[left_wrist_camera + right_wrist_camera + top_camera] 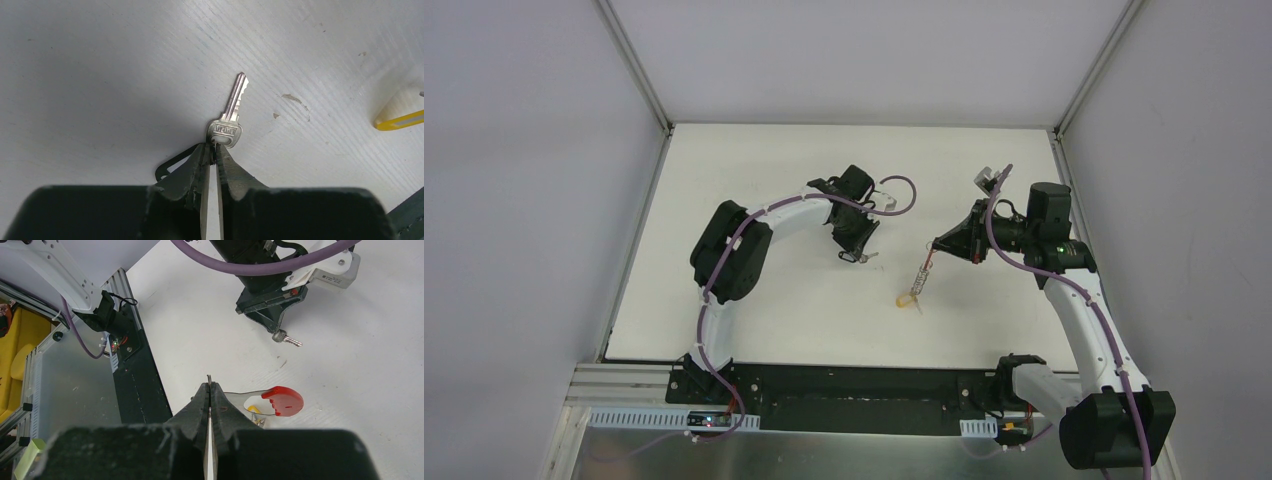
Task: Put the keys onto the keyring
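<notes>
From my station I take the yellow-headed key (pixel 909 298) as my marker; it is the low end of the bunch of keys (pixel 921 275). My right hand (pixel 210 387) is up and to the right of it, fingers pressed together on a thin bit of metal at the top of the bunch. The row therefore hangs slanted down to the bench (pixel 774 320), with the red strap (pixel 285 401) at its top end. I judge that hold is meant to keep the bunch taut and reachable. Well to the left of the marker and a little farther back, my left hand (pixel 212 150) is clamped on the head of a single silver key (pixel 226 134), blade pointing away. The black keyring (pixel 169 167) peeks out just beside its fingers. I cannot tell whether the keyring is threaded through that key's head.
</notes>
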Tool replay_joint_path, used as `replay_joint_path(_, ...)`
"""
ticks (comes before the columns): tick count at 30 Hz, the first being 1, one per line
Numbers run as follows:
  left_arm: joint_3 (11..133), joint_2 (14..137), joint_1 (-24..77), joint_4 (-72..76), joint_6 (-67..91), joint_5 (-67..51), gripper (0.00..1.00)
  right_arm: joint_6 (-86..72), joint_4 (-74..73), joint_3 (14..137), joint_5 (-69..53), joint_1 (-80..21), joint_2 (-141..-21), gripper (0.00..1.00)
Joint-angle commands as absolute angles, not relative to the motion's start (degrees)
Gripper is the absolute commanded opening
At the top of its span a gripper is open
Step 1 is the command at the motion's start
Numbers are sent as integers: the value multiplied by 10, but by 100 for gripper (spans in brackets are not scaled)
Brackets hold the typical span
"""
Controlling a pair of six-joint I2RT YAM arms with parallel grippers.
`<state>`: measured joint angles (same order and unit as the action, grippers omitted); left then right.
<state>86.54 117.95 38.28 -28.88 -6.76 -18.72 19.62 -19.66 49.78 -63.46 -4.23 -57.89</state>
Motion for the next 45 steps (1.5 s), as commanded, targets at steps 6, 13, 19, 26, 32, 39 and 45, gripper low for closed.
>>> replay_joint_path(6, 856, 1135, 388, -288, -81, -183, 0, 198, -172, 490, -660, -39, -566, 0)
replay_joint_path(13, 847, 1084, 388, -288, -109, -224, 0, 195, -170, 490, -666, -39, -568, 0)
replay_joint_path(19, 856, 1027, 388, -319, -152, -310, 0, 182, -155, 492, -679, -46, -577, 0)
replay_joint_path(26, 882, 1044, 388, -361, -171, -291, 0, 182, -153, 489, -674, -47, -572, 0)
replay_joint_path(32, 845, 1033, 389, -332, -164, -322, 0, 184, -152, 484, -672, -47, -575, 0)
replay_joint_path(39, 884, 1072, 394, -374, -160, -261, 0, 183, -149, 482, -670, -47, -580, 0)
replay_joint_path(45, 851, 1065, 394, -335, -141, -296, 0, 185, -150, 482, -670, -47, -582, 0)
